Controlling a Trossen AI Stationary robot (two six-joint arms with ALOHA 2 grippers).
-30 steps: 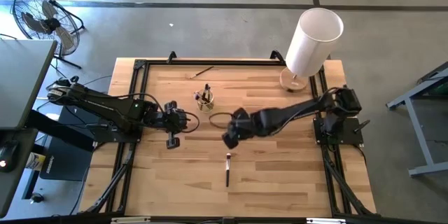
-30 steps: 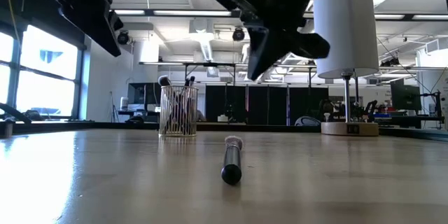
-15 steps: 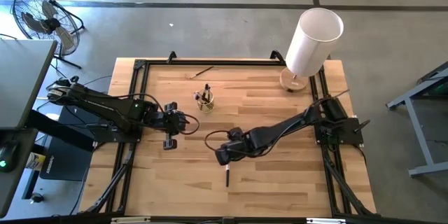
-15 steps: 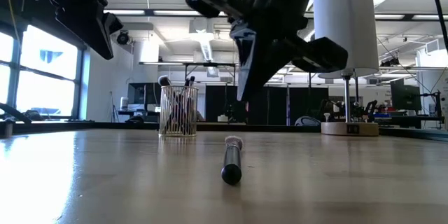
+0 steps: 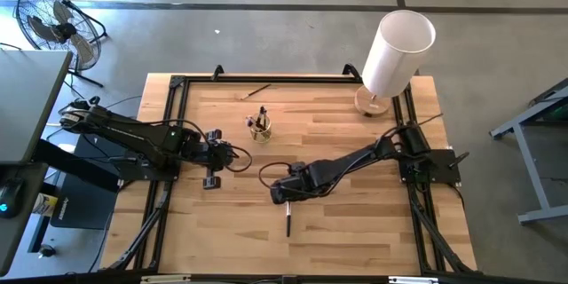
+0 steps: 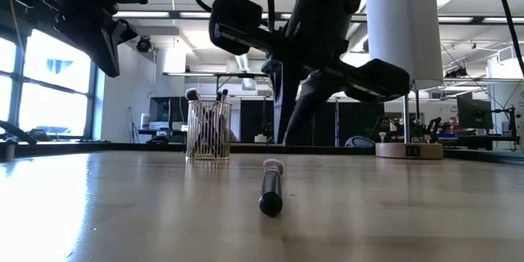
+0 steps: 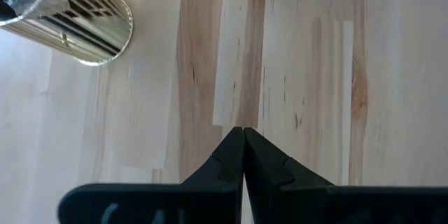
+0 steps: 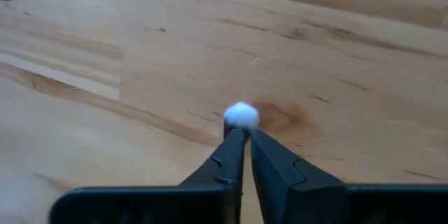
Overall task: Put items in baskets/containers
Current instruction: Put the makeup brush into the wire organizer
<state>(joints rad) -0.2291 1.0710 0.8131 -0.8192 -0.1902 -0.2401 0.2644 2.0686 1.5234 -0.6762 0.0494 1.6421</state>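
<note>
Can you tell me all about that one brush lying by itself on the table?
The brush is a thin stick with a dark, round handle and a small, fluffy pale tip. It lies flat on the wooden table, alone, well away from the gold wire cup that holds the other brushes. Its handle end faces the low camera. The right gripper hangs right at its pale tip, fingers together; whether they touch it cannot be told.
</note>
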